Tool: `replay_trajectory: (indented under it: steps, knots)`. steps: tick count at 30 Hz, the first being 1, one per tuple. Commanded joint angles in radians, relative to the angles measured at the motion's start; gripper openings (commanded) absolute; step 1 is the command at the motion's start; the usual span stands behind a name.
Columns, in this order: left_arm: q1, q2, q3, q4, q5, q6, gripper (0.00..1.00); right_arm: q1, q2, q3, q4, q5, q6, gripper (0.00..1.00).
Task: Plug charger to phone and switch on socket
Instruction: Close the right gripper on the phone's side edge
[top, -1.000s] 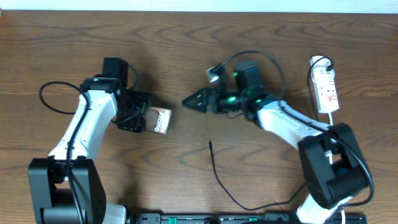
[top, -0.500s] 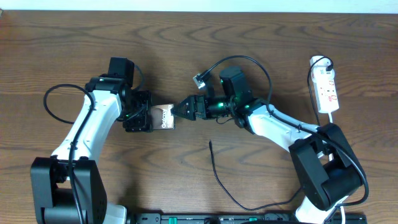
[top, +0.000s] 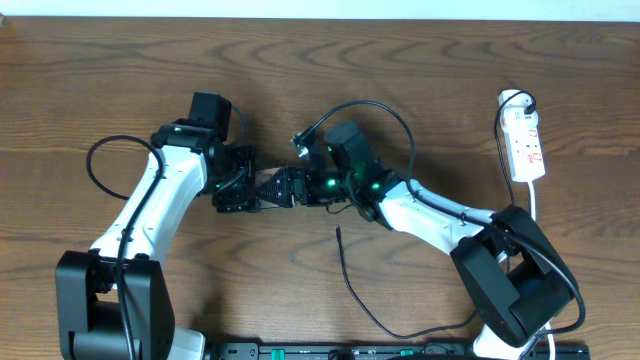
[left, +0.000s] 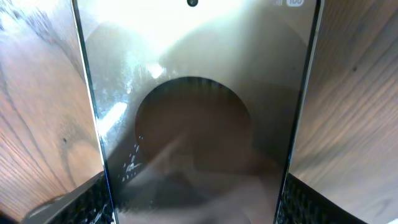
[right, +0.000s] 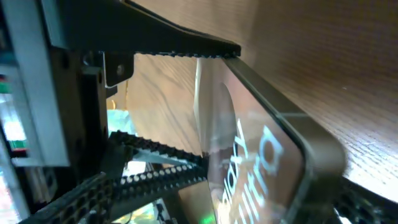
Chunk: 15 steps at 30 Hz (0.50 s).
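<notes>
**Fingers meet at the phone: left fingers (left: 81, 205) clamped, right fingers (right: 155, 34) unclear**

A brown, wood-grained worktop (top: 450, 60) fills the overhead view, with a pale strip along its far edge. The white-shelled left arm bends at the elbow and reaches in toward the centre. The right arm stretches across from the right-front corner, and a green light glows at its wrist. The two wrists point at each other, nearly nose to nose.

The phone (left: 199, 124), a glossy slab with bright reflections, sits held between the ribbed black pads of the left fingers. In the right wrist view its rounded dark corner and white lettering lie between the right fingers. The left arm's upper toothed finger touches its edge, but whether the right fingers grip cannot be told.

The charger (top: 350, 285), a thin black cable, lies loose in front of the right arm, its tip apart from the phone. The socket (top: 524, 145), a narrow white strip, rests near the right edge, well apart.
</notes>
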Motion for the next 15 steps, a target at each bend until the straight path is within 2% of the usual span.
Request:
replay_trajectory:
  steps: [1, 6, 12, 15]
  knots:
    - [-0.004, -0.018, 0.0, 0.005, 0.064, -0.021, 0.07, 0.025, 0.005, 0.01, 0.0, 0.055, 0.019, 0.84]
    - [-0.004, -0.018, 0.0, 0.003, 0.076, -0.02, 0.08, 0.028, 0.005, 0.01, 0.001, 0.079, 0.028, 0.65]
    - [-0.004, -0.018, 0.0, 0.004, 0.116, -0.015, 0.08, 0.028, 0.005, 0.01, 0.0, 0.08, 0.031, 0.47]
    - [-0.004, -0.018, 0.0, 0.001, 0.132, -0.008, 0.07, 0.029, 0.005, 0.01, 0.0, 0.081, 0.031, 0.41]
